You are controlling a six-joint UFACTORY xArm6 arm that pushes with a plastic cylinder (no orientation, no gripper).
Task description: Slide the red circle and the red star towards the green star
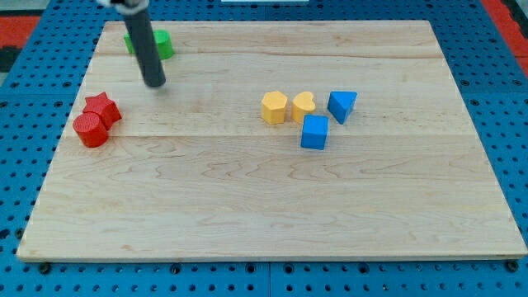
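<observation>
- The red circle [90, 130] and the red star [102, 109] sit pressed together near the view's left edge of the wooden worktop [247, 223] — the star just above and a little to the right of the circle, the two touching.
- The green star [162, 44] lies near the view's top left corner, half hidden behind the dark rod; the green on the right is a separate cylinder, and only part of the star shows on the left, so its shape is hard to confirm from here.
- A clear stretch of bare wood separates the red pair from the green star, so the task looks barely begun, or at best part-way: neither red block is near its goal yet.
- The end effector is just a plain rod — nothing to open or close, and it holds nothing. My tip [155, 84] rests on the worktop between the green star and the red pair, up and to the right of the red star, touching neither.
- From that spot the tip is on the wrong side for pushing; I judge it would need to come round below and left of the red circle before driving both blocks up and rightwards.
- Pushing two touching blocks at once risks one slipping off sideways.
- Well apart at mid-board: a yellow hexagon [274, 107], a yellow heart [304, 106], a blue triangle [341, 106] and a blue cube [314, 132], clear of the likely path.
</observation>
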